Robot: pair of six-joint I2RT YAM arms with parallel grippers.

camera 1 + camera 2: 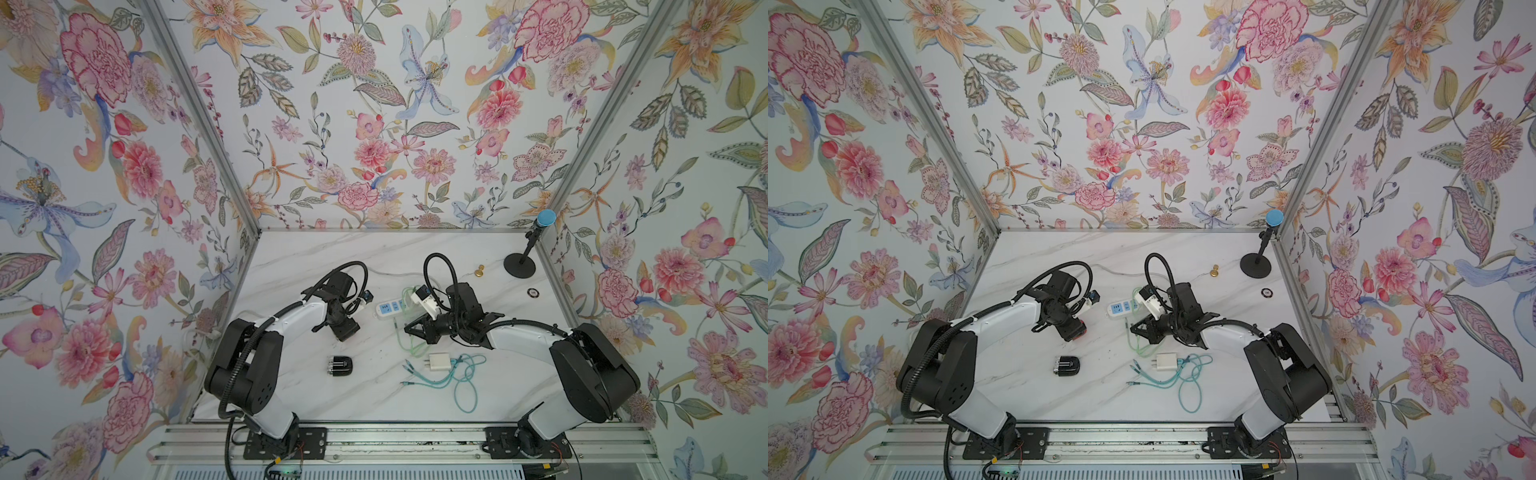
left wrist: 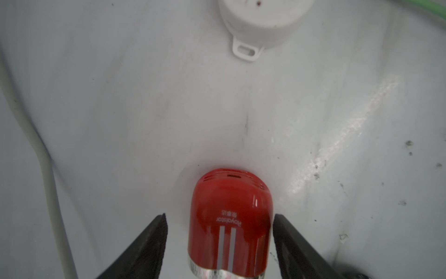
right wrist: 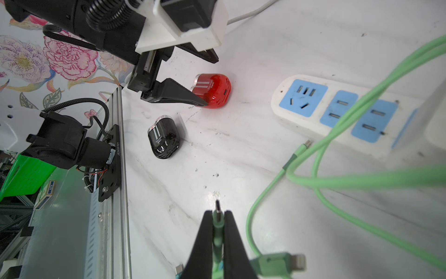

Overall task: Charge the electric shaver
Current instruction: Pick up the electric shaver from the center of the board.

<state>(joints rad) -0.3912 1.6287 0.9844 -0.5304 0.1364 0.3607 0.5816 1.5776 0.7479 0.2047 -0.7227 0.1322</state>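
Lying on the white marble counter point(image 3: 241, 157) between the spread jaws of the left tool point(image 2: 219, 217), the glossy red electric shaver point(image 3: 216, 97) may skid away if the right tool point(image 3: 218, 213), pinching the pale green cable plug point(image 3: 217, 206), misses its port point(image 3: 225, 92).

Overhead stereo pair, close wrist views sharing red shaver point(image 2: 229, 217)

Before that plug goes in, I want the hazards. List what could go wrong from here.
1. The left gripper stands open around the red shaver, with a gap on one side. Unheld, the shaver may slide when pushed.
2. The right gripper pinches the plug of the green cable with little tip showing. It could slip back against the small charging port.
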